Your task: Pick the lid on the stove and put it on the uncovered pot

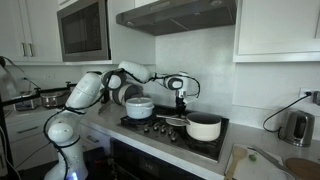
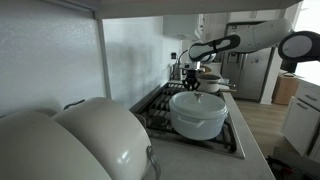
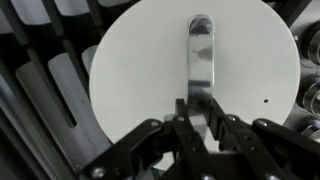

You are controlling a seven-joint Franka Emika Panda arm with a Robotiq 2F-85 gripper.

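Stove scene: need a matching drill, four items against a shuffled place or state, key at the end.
1. lid
2. uncovered pot
3. kettle
4. tool

A. metallic, off the stove
B. straddling a metal strip handle
C. white disc lying on grates
D. on the stove, at the end nearest the kettle

Pairs: 1-C, 2-D, 3-A, 4-B.

Pale countertop (image 2: 250, 150) carrying a black stove (image 1: 175, 130), a metal kettle (image 1: 296, 127) and a wooden board (image 1: 262, 162). On the stove: a low white pot (image 1: 204, 127) and a rounder white pot (image 1: 140, 107) with grey top.
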